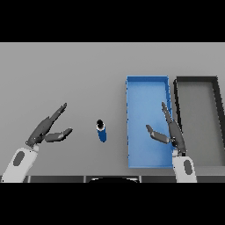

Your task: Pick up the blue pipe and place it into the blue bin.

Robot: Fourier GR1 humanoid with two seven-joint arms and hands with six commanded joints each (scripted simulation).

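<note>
The blue pipe stands on the grey bench, between the two robot hands and just left of the blue bin. Bare bench surface surrounds the pipe on every side; the widest open area lies toward the far edge and the left.

Item count: one pipe, two bins, two robot hands.

The pipe is a short cylinder with a dark opening at its upper end. The blue bin is a long rectangular tray with thin raised walls and a flat floor. A black bin of similar shape sits just beside its right wall.

The left robot hand is released, fingers straight, well apart from the pipe. The right robot hand is also released, fingers extended, positioned over the blue bin's right wall.
</note>
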